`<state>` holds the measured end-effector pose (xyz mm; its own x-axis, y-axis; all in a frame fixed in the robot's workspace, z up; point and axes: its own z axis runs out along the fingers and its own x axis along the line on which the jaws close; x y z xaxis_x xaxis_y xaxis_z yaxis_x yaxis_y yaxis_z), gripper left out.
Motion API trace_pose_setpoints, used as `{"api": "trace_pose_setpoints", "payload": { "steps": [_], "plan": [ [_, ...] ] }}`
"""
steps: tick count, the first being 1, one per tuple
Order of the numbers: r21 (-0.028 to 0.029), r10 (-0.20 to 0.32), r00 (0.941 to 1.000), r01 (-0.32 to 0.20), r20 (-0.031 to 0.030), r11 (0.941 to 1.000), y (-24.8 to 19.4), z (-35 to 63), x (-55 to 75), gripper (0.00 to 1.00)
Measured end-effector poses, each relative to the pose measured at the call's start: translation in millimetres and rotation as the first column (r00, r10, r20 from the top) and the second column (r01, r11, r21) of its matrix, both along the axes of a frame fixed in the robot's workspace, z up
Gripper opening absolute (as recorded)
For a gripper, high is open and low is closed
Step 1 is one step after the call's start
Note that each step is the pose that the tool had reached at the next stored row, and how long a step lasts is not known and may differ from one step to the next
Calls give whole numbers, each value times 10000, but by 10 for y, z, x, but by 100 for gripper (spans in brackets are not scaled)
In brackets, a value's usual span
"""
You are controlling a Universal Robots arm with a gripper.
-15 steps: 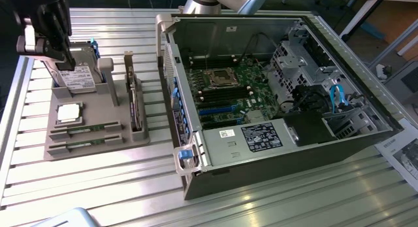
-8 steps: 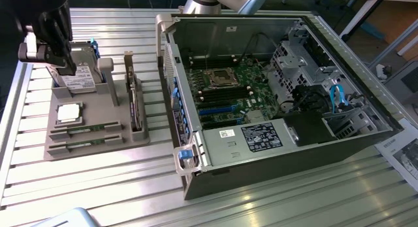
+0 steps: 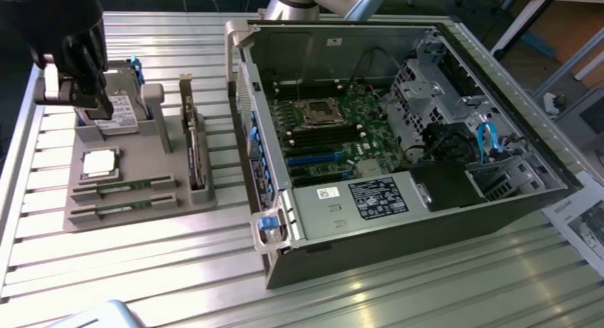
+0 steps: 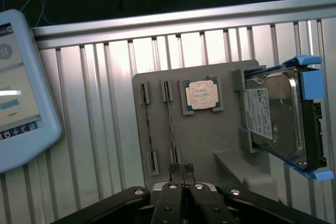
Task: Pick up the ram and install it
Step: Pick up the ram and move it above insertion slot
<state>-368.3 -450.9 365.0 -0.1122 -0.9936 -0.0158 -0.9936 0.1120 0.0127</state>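
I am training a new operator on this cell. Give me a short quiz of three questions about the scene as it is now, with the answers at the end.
1. True or false: the tool is holding a ram stick.
2. How many ram sticks lie in the slots of the gray holder?
3. What sits in the holder between the ram sticks and the hard drive? A) a fan B) the silver CPU chip C) a screwdriver

Key: 1 false, the tool is shut with nothing in it; 2 two; 3 B.
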Motion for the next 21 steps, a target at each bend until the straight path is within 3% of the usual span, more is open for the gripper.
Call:
{"api": "trace_pose_setpoints", "payload": {
  "steps": [21],
  "plan": [
    [0,21,10000,-21,-1,10000,-141,-474,-1,10]
  ]
}}
